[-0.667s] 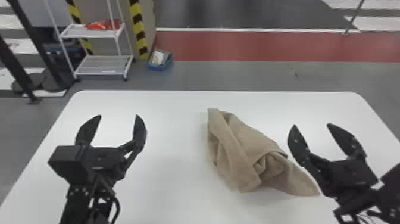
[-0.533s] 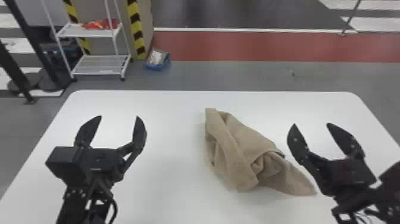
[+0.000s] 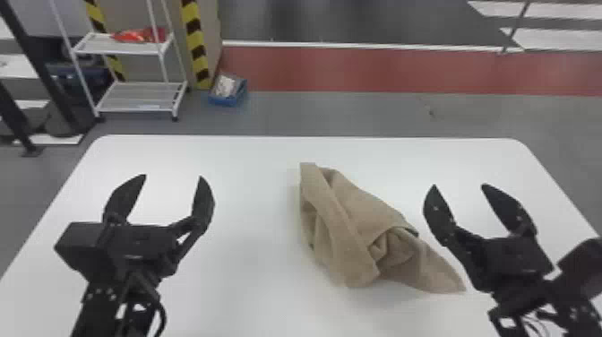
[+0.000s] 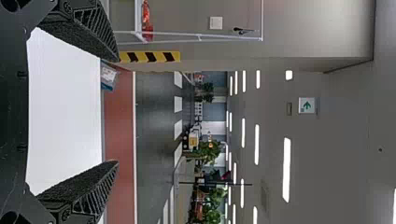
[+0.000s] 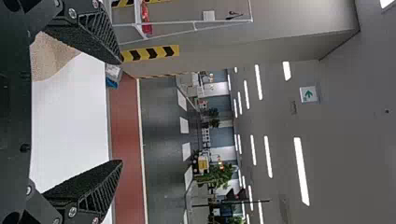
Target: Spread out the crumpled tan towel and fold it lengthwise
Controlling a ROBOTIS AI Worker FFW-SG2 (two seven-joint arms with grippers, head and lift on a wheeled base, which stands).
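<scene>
Tan towel (image 3: 367, 206) looks light & floppy; pinch its tip nearest far edge of table (image 3: 251, 269), prob. single-ply; L gripper (image 3: 173, 176), R gripper (image 3: 459, 185) both spread, empty.

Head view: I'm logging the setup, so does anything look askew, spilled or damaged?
Only the tan towel looks untidy: it lies bunched on the white table, right of the middle, a pointed corner trailing towards the right gripper. That fits a towel awaiting spreading; no spill or damage stands out.
</scene>
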